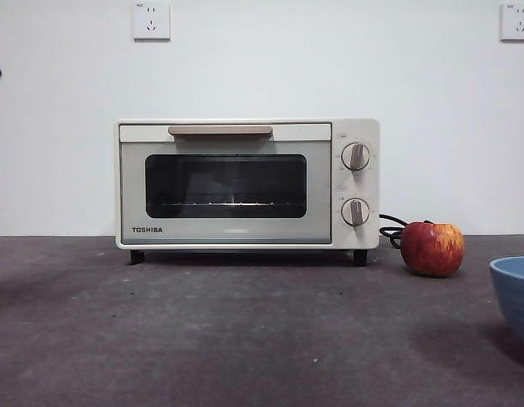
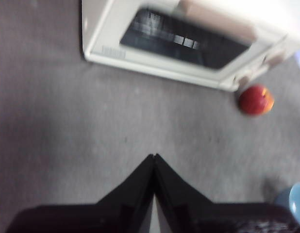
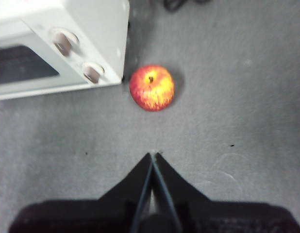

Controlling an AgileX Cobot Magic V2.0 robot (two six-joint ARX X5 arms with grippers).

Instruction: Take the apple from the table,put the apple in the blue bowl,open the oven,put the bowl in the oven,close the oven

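Two grippers hang above the desk (image 1: 245,339), both with jaws pressed together and empty.
The oven (image 1: 248,183) stands shut at the desk's middle; the blue bowl (image 1: 515,292) sits at its 4 o'clock; the apple (image 1: 432,248) rests at 3 o'clock, just beside the oven. Left gripper (image 2: 154,156) and right gripper (image 3: 153,155) are well apart from everything.

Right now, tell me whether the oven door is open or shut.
Shut. The TOSHIBA toaster oven has its glass door flush with the front, and its beige bar handle sits at the top.
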